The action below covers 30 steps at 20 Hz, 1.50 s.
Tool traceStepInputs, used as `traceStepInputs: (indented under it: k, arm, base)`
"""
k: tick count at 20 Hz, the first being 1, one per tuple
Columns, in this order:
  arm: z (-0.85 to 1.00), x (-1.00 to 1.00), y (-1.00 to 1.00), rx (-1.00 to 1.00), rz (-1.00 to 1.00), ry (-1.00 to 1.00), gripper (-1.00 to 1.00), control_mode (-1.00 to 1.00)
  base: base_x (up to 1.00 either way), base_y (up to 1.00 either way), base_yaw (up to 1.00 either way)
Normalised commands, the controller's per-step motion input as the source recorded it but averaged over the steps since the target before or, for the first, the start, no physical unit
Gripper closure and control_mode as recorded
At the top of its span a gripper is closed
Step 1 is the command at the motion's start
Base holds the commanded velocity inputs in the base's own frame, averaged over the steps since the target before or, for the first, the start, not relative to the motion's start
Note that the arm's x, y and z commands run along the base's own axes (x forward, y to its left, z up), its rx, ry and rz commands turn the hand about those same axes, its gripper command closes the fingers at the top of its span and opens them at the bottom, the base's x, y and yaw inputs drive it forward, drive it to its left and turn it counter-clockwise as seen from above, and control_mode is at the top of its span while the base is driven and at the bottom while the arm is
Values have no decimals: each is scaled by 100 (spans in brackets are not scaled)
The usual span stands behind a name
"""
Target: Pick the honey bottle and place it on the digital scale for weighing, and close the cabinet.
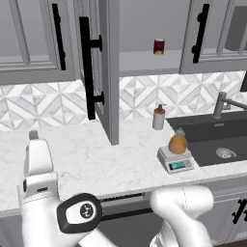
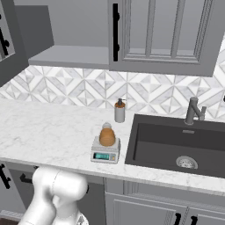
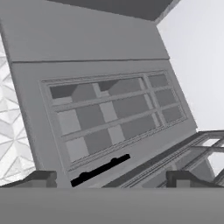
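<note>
Left base view, left to right: the cabinet has 1 door swung out toward the room, edge-on, with its long black bar handle facing the camera. Behind it, the open shelf carries a small dark-red jar. Below, on the marble counter, a pale soap dispenser stands against the tiled wall. Near the counter's front edge sits the digital scale, display lit, just left of the dark sink. The honey bottle stands upright on the scale's plate.

Right base view: the honey bottle rests centred on the scale, the dispenser behind it, the sink and faucet to the right.

Hand view: the gripper faces a panelled cabinet door. The 2 fingertips stand wide apart with nothing between them.
</note>
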Motion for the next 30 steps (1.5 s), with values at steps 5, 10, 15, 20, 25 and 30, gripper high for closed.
traceStepInputs:
  k: [5,10,15,20,25,30]
  arm:
    - [-17,96,-3,0,-31,-12,-100,-100]
    - [-5,79,-30,2,-24,-12,-100,-100]
    - [0,49,-28,12,-20,-7,-100,-100]
    - [2,11,-55,16,-20,-5,-100,-100]
    - [8,3,-56,13,-24,0,-100,-100]
    - [32,1,-2,9,-28,2,-100,-100]
  base:
    - [0,0,0]
    - [0,0,0]
    - [0,0,0]
    - [0,0,0]
    - [0,0,0]
    - [0,0,0]
